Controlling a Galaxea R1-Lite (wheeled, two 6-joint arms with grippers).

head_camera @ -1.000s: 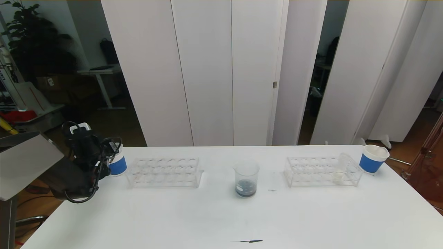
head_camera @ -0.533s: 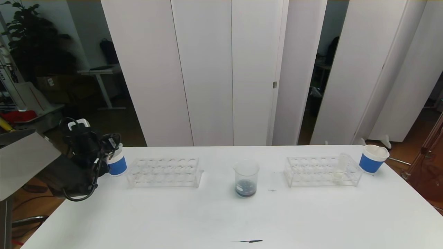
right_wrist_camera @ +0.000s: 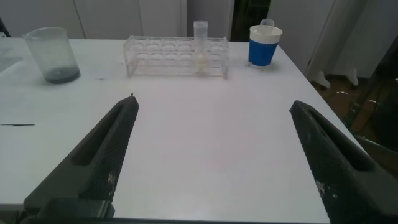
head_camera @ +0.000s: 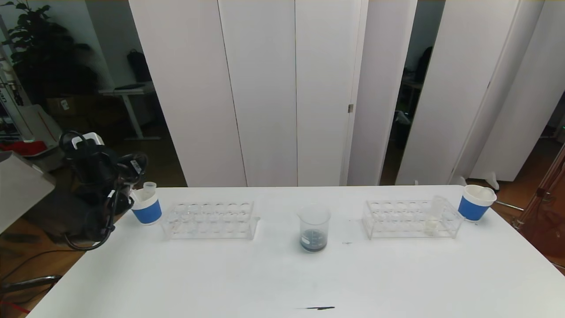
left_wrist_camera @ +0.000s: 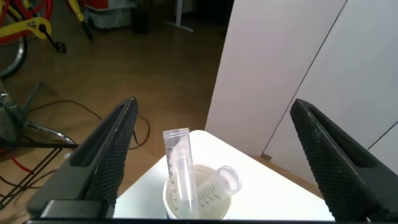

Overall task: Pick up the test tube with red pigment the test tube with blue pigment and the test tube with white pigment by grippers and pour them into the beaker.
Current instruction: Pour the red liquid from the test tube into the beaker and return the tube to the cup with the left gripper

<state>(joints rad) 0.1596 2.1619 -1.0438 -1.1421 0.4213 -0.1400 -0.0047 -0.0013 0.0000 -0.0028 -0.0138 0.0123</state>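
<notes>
Worktop (head_camera: 282, 274) carries everything, the beaker (head_camera: 314, 228) at its middle holding dark liquid. Left claw (head_camera: 126, 187) has lifted up and back from the left cup (head_camera: 146, 207), fingers now released wide, two spent tubes (left_wrist_camera: 186, 180) left in that cup. So the left-side pours look done. The test tube with white pigment (right_wrist_camera: 200, 48) stands in the rack (head_camera: 410, 218) right of the beaker, probably next. Right claw (right_wrist_camera: 211, 158) is spread open, nearer the robot than that rack.

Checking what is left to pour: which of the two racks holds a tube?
The right rack: the test tube with white pigment stands near its right end. The left rack has only empty holes.
</notes>
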